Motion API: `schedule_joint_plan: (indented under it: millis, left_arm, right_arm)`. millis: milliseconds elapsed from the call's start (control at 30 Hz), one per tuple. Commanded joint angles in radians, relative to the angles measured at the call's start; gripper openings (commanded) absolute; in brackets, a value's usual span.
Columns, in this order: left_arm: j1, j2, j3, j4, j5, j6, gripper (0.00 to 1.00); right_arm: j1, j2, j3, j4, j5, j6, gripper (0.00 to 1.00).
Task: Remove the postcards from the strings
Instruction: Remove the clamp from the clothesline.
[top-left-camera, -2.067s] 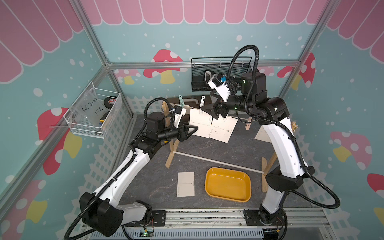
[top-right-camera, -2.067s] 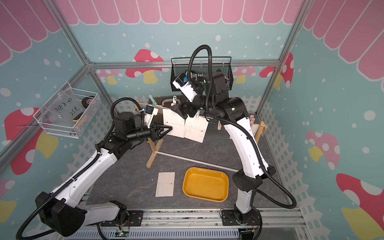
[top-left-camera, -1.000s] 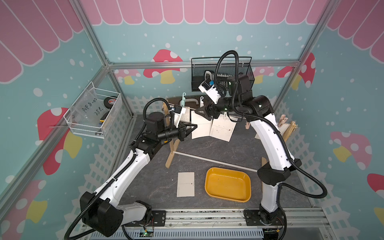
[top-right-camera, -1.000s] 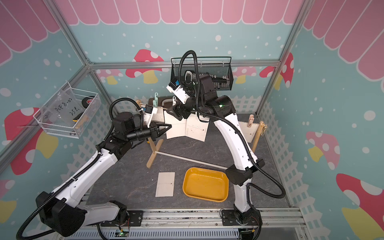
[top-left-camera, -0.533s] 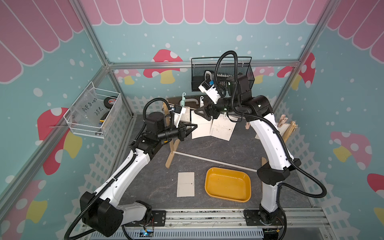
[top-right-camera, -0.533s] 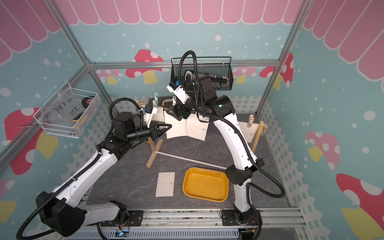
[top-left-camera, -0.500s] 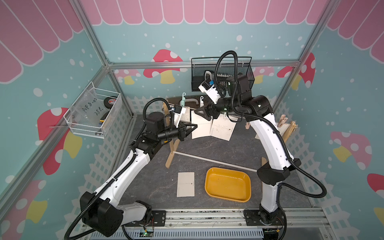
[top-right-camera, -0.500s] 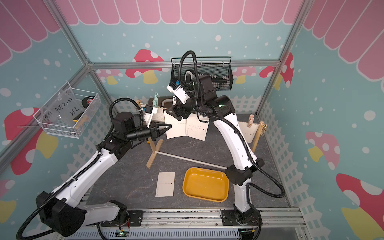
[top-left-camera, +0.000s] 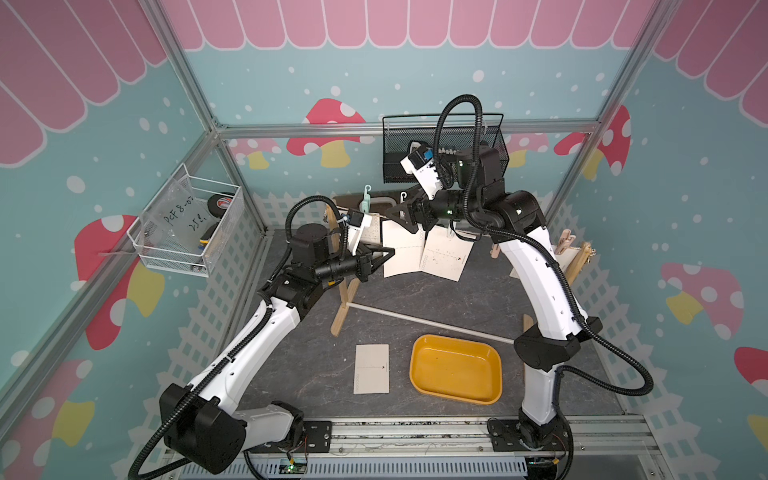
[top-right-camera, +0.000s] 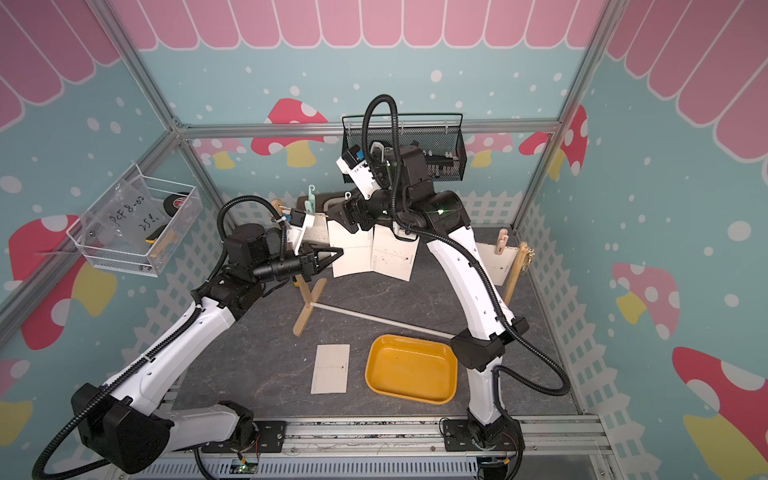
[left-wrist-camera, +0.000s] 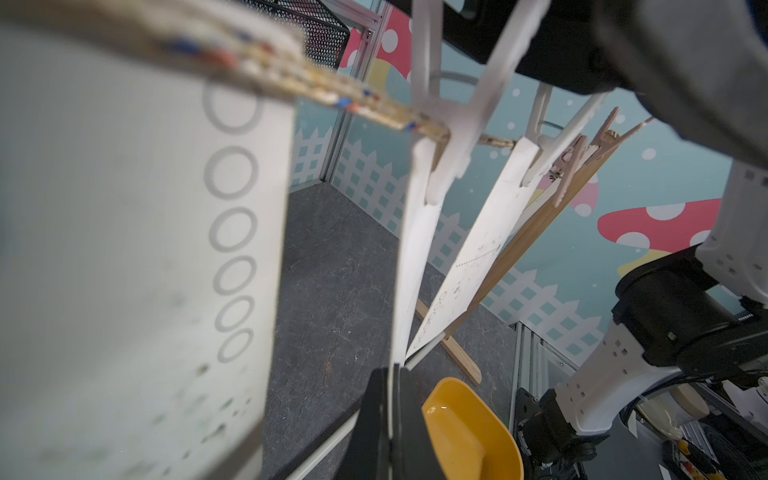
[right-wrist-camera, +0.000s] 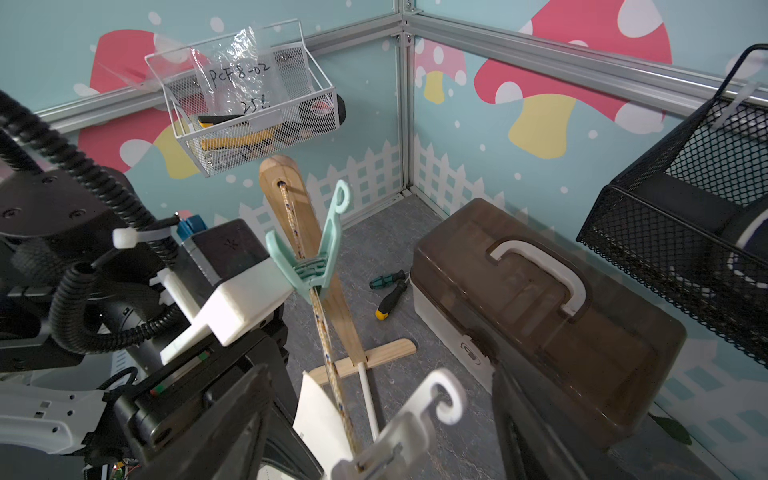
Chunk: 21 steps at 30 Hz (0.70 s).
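Note:
Several cream postcards hang from the twine string (right-wrist-camera: 328, 353) between wooden posts. My left gripper (top-left-camera: 388, 252) is shut on the left edge of the second postcard (top-left-camera: 401, 257); the left wrist view shows the card's edge pinched between the black fingers (left-wrist-camera: 376, 415). A white clothespin (right-wrist-camera: 415, 424) pins that card to the string. My right gripper (right-wrist-camera: 378, 407) is open, with its jaws wide on either side of this clothespin and apart from it. A green clothespin (top-left-camera: 365, 199) holds the first postcard (top-left-camera: 371, 232). Another postcard (top-left-camera: 372, 369) lies flat on the table.
A yellow tray (top-left-camera: 455, 370) sits at the front beside the flat card. A brown-lidded toolbox (right-wrist-camera: 540, 299) and two screwdrivers (right-wrist-camera: 388, 291) lie behind the rack. A black mesh basket (top-left-camera: 444, 149) and a white wire basket (top-left-camera: 187, 224) hang on the walls.
Two seconds ago my right arm shifted slightly left along the string, near the white clothespin. Since then both arms have stayed almost still.

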Motion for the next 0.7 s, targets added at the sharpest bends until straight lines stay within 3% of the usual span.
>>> schedule_joint_plan:
  millis: [0,333,667]
  left_arm:
    - [-0.001,-0.023,0.0,0.018,0.015,0.004,0.0]
    - [-0.001,-0.029,-0.003,0.022,0.017,0.0,0.0]
    - [-0.001,-0.025,-0.003,0.022,0.017,-0.003,0.0]
  right_arm:
    - [0.001,0.001,0.018,0.028,-0.026,0.042,0.82]
    - [-0.006,0.043,0.019,0.043,-0.122,0.034,0.78]
    - [-0.005,0.036,0.002,0.042,-0.205,-0.027,0.54]
